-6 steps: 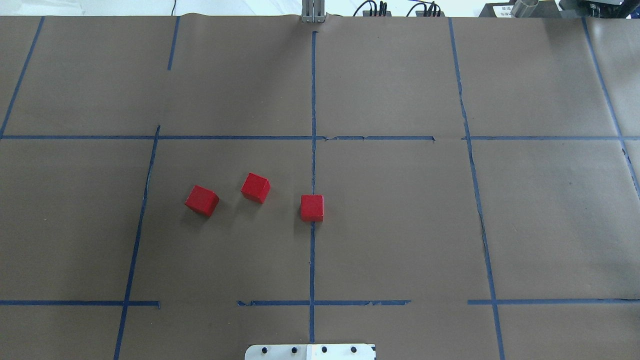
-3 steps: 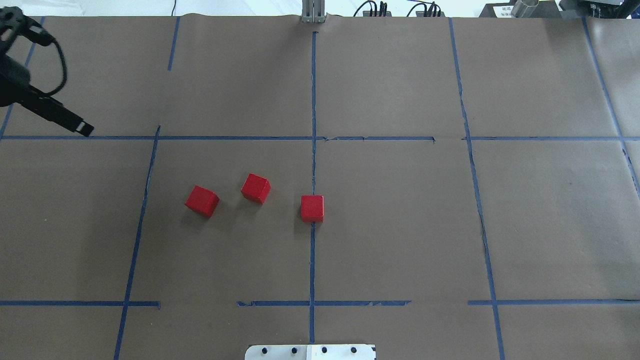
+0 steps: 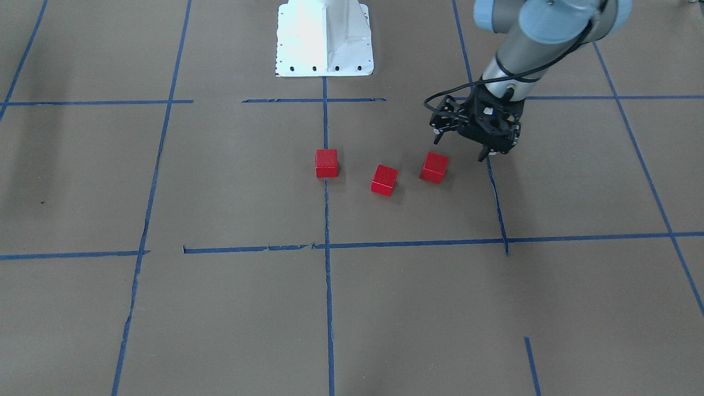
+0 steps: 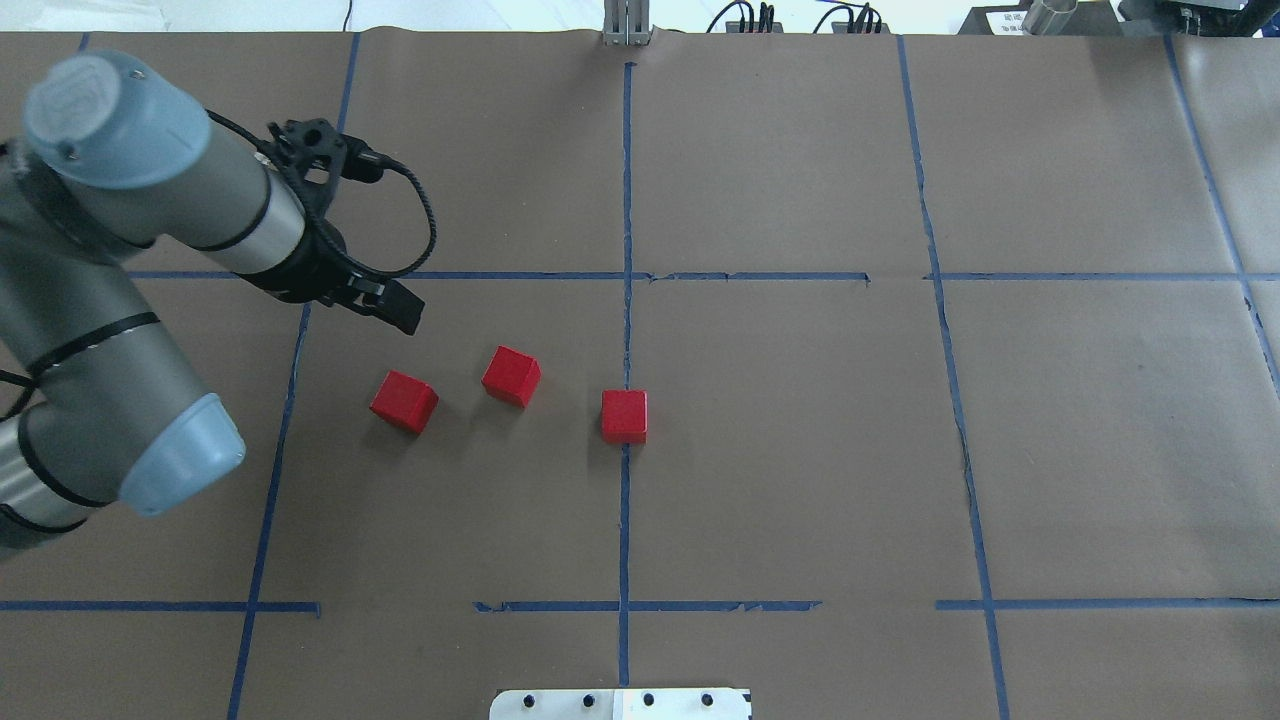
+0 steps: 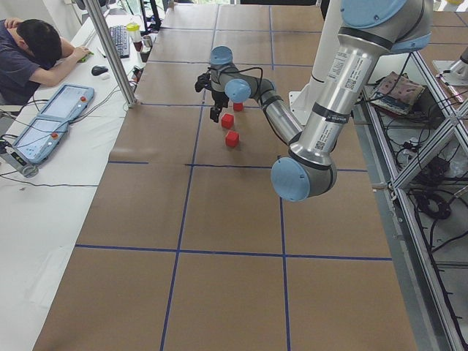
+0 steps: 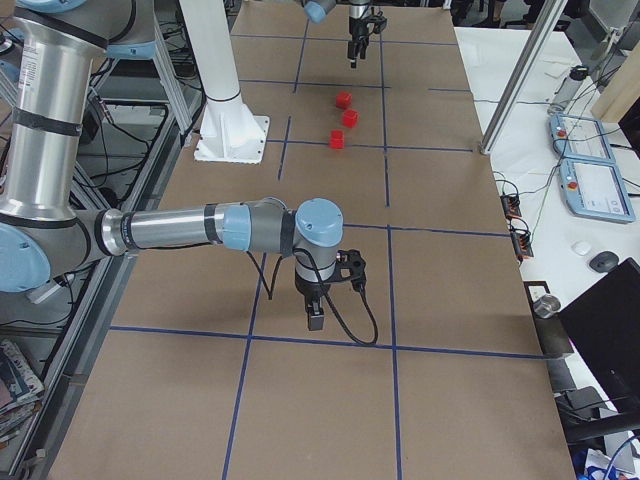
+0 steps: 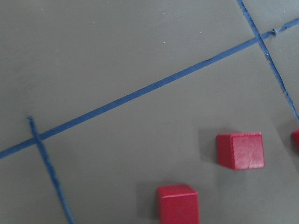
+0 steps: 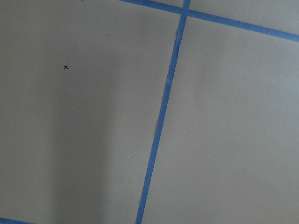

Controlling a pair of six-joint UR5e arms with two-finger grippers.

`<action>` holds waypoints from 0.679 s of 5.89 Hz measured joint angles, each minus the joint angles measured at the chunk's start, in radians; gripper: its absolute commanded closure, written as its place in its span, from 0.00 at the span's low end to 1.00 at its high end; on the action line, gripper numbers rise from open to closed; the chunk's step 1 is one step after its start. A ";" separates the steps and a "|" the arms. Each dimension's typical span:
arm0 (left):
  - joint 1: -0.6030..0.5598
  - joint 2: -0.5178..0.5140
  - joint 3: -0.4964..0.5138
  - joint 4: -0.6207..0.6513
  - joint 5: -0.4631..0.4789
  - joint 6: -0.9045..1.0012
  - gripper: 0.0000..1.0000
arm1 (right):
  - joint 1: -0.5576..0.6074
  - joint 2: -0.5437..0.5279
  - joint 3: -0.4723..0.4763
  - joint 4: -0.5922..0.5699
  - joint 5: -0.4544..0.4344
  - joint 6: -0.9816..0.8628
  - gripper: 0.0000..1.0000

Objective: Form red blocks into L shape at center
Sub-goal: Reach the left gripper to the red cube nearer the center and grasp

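Three red blocks lie apart in a loose row near the table's centre: one [image 4: 404,401] to the left, one [image 4: 511,376] in the middle, one [image 4: 624,416] on the centre tape line. They also show in the front view [image 3: 434,167] [image 3: 384,180] [image 3: 326,163]. My left gripper [image 3: 460,148] is open and empty, hovering just beyond and left of the leftmost block; in the overhead view it [image 4: 385,300] is partly hidden by its wrist. The left wrist view shows three blocks [image 7: 240,150] [image 7: 177,204], one cut off at the right edge. My right gripper [image 6: 315,320] shows only in the exterior right view; it is open and empty.
The brown paper table carries a blue tape grid [image 4: 626,200]. The white robot base plate [image 4: 620,703] sits at the near edge. The right arm [image 6: 200,228] reaches low over the table's right end. An operator [image 5: 33,44] sits at a side desk.
My left arm has swung in from the far left edge toward the blocks, and its gripper is now close to the leftmost one. The blocks have not moved.
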 measured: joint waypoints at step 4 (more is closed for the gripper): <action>0.088 -0.081 0.193 -0.154 0.064 -0.167 0.00 | 0.000 0.001 0.002 0.000 0.001 0.001 0.00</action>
